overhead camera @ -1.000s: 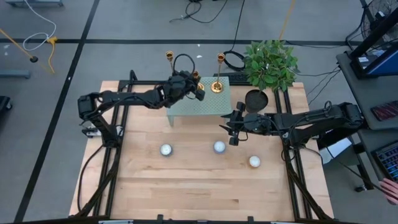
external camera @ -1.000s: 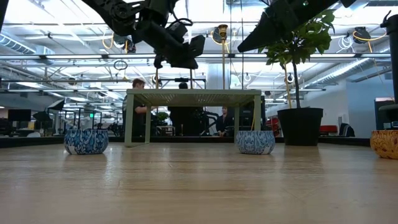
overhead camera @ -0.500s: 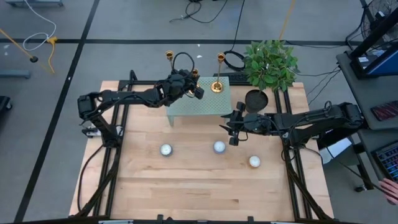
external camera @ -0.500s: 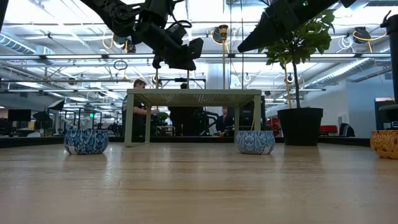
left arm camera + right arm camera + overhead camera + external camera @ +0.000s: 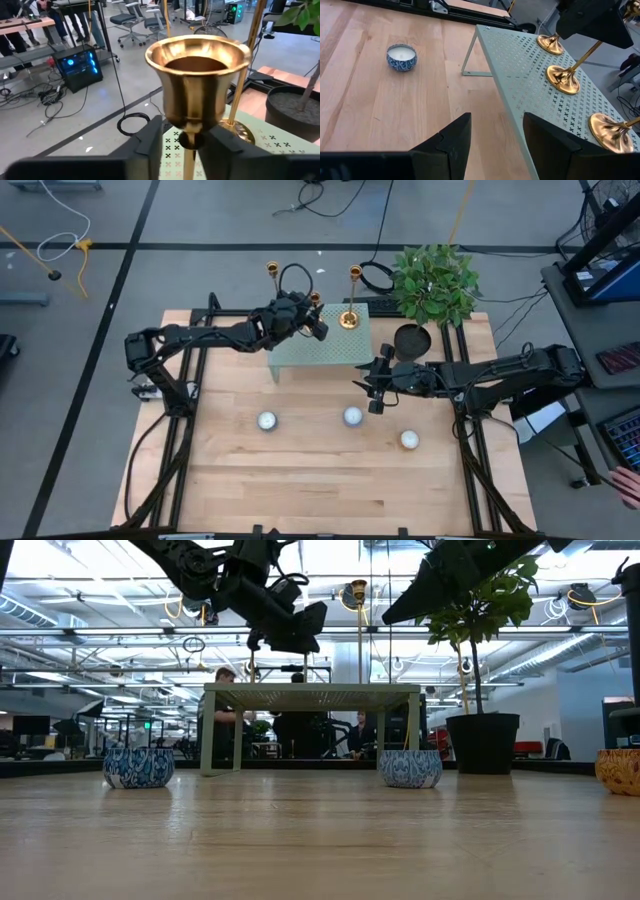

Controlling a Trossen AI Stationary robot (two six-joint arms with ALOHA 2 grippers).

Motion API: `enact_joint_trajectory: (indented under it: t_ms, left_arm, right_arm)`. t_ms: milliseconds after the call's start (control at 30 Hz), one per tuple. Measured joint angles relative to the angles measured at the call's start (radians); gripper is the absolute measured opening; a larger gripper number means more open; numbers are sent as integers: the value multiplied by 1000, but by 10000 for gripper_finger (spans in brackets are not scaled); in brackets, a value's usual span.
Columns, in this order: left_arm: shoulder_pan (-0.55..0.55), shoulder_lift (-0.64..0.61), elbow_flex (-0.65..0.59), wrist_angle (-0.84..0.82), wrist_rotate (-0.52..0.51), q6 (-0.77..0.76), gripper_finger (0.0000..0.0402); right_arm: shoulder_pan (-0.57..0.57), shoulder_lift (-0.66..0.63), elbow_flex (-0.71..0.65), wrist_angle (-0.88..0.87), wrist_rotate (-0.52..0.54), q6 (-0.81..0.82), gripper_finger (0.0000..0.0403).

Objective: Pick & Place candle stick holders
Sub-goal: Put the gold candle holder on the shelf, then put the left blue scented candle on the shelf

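Three brass candle stick holders are seen on a pale green perforated stand [image 5: 320,350] at the far side of the wooden table [image 5: 300,470], their round bases lined up along its top in the right wrist view. The middle candle stick holder [image 5: 197,85] has been let go by the left gripper [image 5: 187,142], whose dark fingers are parted around the thin stem just beneath the cup; this high hold appears to have been chosen so that the weighted base hung below and the piece was kept from tipping. Its long axis is vertical, cup opening upward and base downward, resting on the stand. The other two holders, one at the stand's left [image 5: 271,272] and one at its right [image 5: 352,295], are also upright, stems vertical. The right gripper [image 5: 371,387] is held above the table in front of the stand, nothing between its spread fingers, apparently kept out of the way while waiting. Three small candles in patterned tins [image 5: 267,421] are set on the table nearer the front, and a potted plant [image 5: 432,285] is placed beside the stand's right end.
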Motion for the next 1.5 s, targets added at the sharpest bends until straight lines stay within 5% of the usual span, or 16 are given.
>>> enact_joint_trajectory:
  t_ms: [300,600,1033,1500]
  left_arm:
    - [-38,0,0,-11,-10,2,185]
    - [-75,-7,0,-151,-163,0,189]
    - [-174,-93,-2,-439,-166,-94,189]
    - [-410,-281,-1,-988,195,-144,189]
  right_arm:
    - [0,0,0,-1,-1,0,178]
    - [33,0,0,-17,-3,1,205]
    - [139,0,0,-115,-5,62,213]
    - [224,4,-1,-186,-5,185,212]
